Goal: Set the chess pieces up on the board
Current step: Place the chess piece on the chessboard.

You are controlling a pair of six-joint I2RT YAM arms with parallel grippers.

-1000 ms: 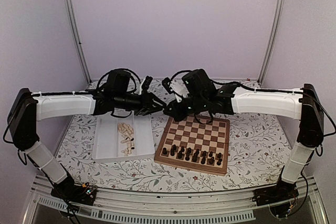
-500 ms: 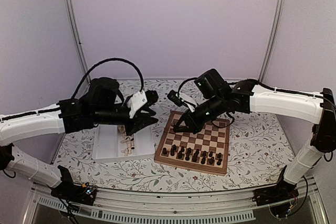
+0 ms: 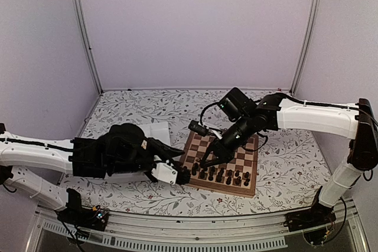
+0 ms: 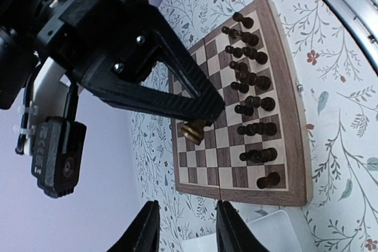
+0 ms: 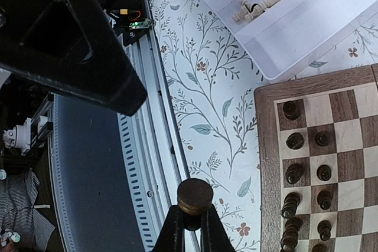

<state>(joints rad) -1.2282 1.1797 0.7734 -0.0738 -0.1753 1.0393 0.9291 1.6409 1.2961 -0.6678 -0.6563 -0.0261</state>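
Arms have shifted; right claw (image 3: 208, 159) pinches a chess piece (image 5: 195, 196) over the board (image 3: 247, 144).
We should set it upright on a free square; left claw (image 4: 182, 228) gapes empty.

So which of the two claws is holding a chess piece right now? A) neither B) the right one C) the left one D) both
B: the right gripper pinches a chess piece between its fingers, while the left gripper stands open with nothing in it.
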